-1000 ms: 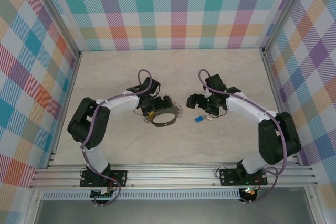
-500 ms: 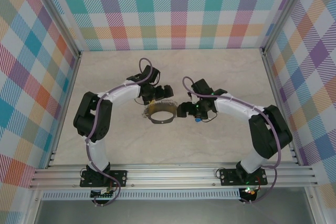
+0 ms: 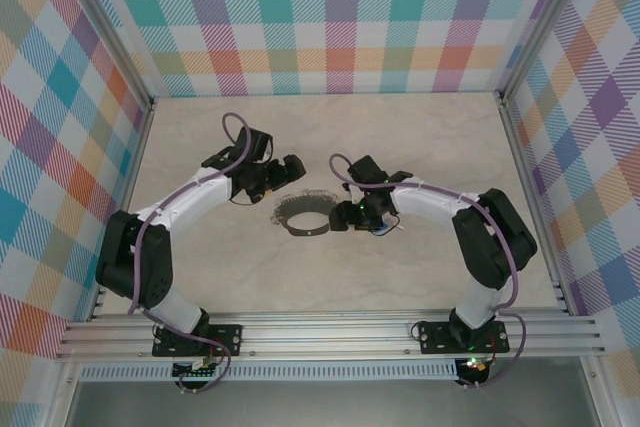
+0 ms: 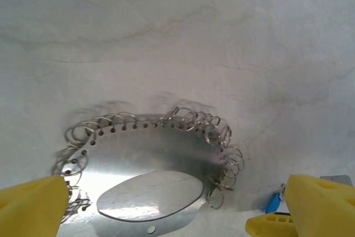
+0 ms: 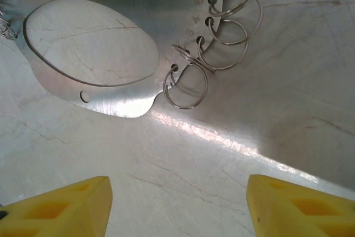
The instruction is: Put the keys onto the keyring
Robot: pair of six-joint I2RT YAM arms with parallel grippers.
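The keyring [image 3: 303, 215] is a flat silver plate with an oval hole and small split rings along its rim, and it lies on the table. My left gripper [image 3: 283, 177] is open just up and left of it, holding nothing. In the left wrist view the keyring [image 4: 150, 159] lies ahead of the open left gripper [image 4: 177, 217], and the blue key [image 4: 272, 202] lies by my right finger. My right gripper [image 3: 342, 215] is open at the keyring's right edge. The blue key [image 3: 378, 230] peeks out beside that arm. The right wrist view has the keyring [image 5: 111, 90] ahead of the open right gripper [image 5: 177, 209].
Low metal rails [image 3: 330, 332] run along the table's near edge and plaid walls [image 3: 330, 37] close in the other three sides. Bare marble tabletop [image 3: 330, 277] lies between the keyring and the arm bases.
My left gripper has drawn back up and left off the keyring, which now lies on the table. My right gripper has moved left, past the blue key, up to the keyring's right edge.
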